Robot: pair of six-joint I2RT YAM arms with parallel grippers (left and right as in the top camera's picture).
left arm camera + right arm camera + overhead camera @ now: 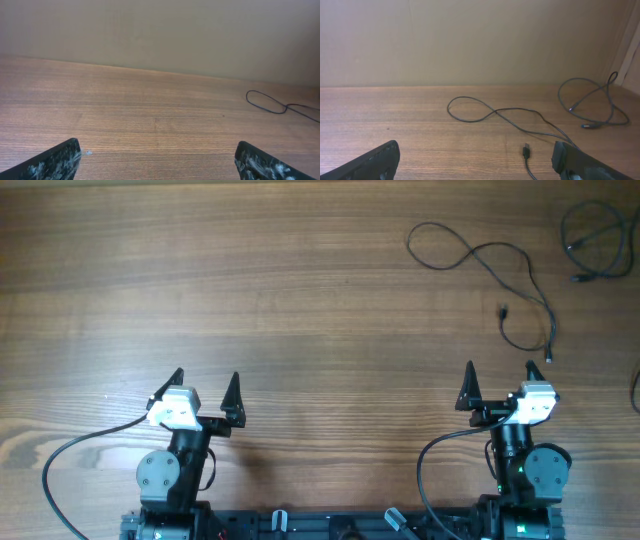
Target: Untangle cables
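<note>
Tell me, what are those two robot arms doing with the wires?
Right now neither arm is touching anything. The left gripper and the right gripper both sit open and empty at the near edge of the wooden table. A long black cable lies loose in front of the right arm, and a second cable is curled in the far right corner. No untangling is underway.

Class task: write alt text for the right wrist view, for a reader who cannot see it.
A thin black cable loops across a wooden table, its plug end nearest the camera; a second cable lies coiled far right. The right gripper is open, holding nothing.
</note>
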